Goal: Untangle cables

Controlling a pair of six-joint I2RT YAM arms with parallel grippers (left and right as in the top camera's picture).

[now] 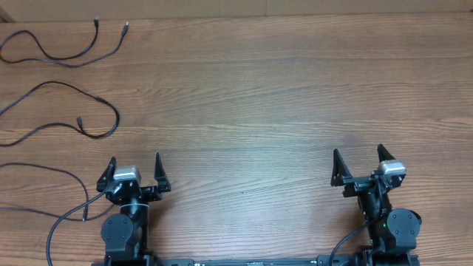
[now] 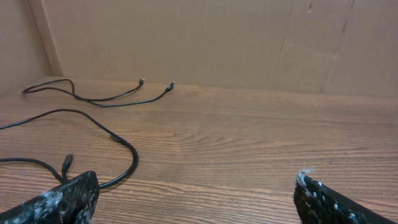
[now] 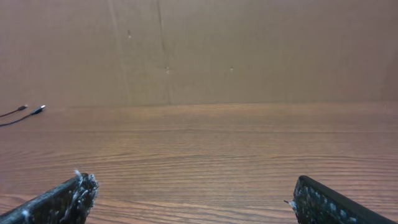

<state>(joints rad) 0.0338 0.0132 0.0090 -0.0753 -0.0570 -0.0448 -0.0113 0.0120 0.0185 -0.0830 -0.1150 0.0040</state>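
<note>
Both jaws stood wide apart, holding nothing, with the left gripper and right gripper near the wooden table's front edge. Black cables lay spread along the table's left side, well apart from the right gripper.

A brown wood-grain tabletop backed by a plain tan cardboard wall.
The grain runs side to side, and soft, even light leaves a pale sheen across the middle. The wall stands upright along the far edge, marked by faint vertical creases, a few small dents and a seam near its left end.
</note>
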